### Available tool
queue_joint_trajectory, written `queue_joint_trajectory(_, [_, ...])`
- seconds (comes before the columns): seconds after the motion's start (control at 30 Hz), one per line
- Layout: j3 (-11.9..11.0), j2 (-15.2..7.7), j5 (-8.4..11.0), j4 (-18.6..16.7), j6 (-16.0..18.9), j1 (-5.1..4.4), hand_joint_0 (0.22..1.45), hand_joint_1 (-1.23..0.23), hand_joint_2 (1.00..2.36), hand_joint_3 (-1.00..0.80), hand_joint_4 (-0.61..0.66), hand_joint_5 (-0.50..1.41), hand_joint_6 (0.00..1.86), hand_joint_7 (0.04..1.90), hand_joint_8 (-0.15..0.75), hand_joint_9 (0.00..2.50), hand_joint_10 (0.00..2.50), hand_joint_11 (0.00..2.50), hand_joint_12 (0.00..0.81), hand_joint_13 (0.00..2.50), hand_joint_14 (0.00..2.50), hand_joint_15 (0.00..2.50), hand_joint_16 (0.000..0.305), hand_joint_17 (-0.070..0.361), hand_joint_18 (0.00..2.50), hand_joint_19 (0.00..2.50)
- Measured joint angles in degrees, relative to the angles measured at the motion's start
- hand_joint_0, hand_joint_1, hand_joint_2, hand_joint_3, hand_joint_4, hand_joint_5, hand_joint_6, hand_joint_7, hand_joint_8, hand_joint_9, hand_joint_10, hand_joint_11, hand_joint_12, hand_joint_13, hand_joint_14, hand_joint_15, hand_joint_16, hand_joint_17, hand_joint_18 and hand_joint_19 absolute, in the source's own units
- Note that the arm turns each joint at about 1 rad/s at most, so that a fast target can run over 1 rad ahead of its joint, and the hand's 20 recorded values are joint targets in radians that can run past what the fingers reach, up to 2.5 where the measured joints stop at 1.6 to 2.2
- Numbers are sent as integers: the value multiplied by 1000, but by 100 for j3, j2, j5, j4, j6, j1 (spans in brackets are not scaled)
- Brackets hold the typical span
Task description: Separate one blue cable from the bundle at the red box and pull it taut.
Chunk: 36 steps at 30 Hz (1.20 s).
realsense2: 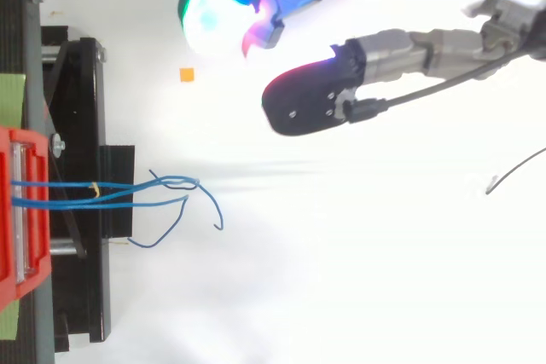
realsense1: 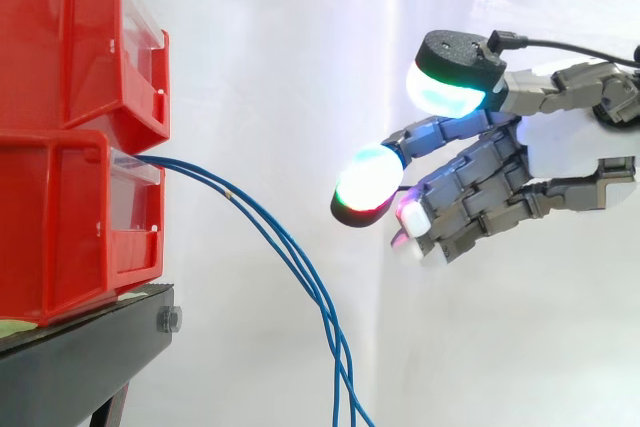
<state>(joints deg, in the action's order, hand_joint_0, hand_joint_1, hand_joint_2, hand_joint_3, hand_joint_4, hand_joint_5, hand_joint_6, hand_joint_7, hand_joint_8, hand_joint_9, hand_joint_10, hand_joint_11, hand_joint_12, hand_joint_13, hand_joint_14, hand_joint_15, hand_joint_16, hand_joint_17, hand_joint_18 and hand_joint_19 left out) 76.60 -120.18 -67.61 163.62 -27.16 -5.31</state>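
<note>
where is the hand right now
In the side view the hand hangs open at right, apart from the blue cables drooping from the lower red bin at left.

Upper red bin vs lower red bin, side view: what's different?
The upper red bin sits stacked on the lower red bin, while the lower red bin rests on the black stand. The blue cables come out at the top front of the lower red bin and droop down to the right; no cable comes out of the upper red bin. Both are red with a clear front panel.
</note>
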Motion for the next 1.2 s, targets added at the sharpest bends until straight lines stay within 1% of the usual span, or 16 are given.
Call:
queue_joint_trajectory(0.1, [-75,-150,33,-133,-69,-35,527,-582,1001,-484,195,-186,502,901,292,770,10,768,294,662,15,519,26,58,321,558])
queue_joint_trajectory(0.17, [-171,-312,36,-240,-87,-50,527,-581,1000,-484,195,-185,502,905,295,774,8,778,294,663,15,526,26,58,322,559])
queue_joint_trajectory(0.2, [-196,-351,36,-261,-88,-52,526,-581,1001,-483,196,-185,502,905,296,773,11,776,294,663,15,526,26,58,324,570])
queue_joint_trajectory(0.27, [-310,-521,31,-343,-74,-56,526,-581,1001,-485,196,-185,502,905,296,775,11,779,294,665,17,531,26,58,328,568])
queue_joint_trajectory(0.33, [-420,-645,25,-412,-60,-61,525,-581,1001,-487,198,-184,502,905,296,777,8,781,294,669,16,535,26,58,333,561])
queue_joint_trajectory(0.47, [-603,-865,7,-588,-46,-78,521,-578,1001,-491,202,-184,502,906,298,775,10,776,296,679,16,539,26,59,345,569])
queue_joint_trajectory(0.53, [-656,-952,3,-694,-41,-89,512,-568,1000,-500,201,-184,502,910,301,774,12,782,294,677,15,538,26,58,332,572])
queue_joint_trajectory(0.67, [-705,-1047,-35,-846,14,-117,496,-545,1000,-500,209,-179,502,930,304,779,7,796,285,660,17,540,26,58,303,583])
queue_joint_trajectory(0.9, [-715,-1075,-93,-886,266,-206,499,-573,1000,-500,194,-183,502,947,304,779,10,800,280,658,17,550,25,55,296,579])
queue_joint_trajectory(1.1, [-717,-1079,-127,-1068,676,-321,502,-585,1000,-500,198,-184,502,953,303,777,9,832,276,664,15,552,24,54,299,579])
queue_joint_trajectory(1.2, [-737,-1173,-135,-1135,824,-368,502,-586,1000,-500,196,-184,502,953,300,777,10,834,275,666,15,553,24,54,300,579])
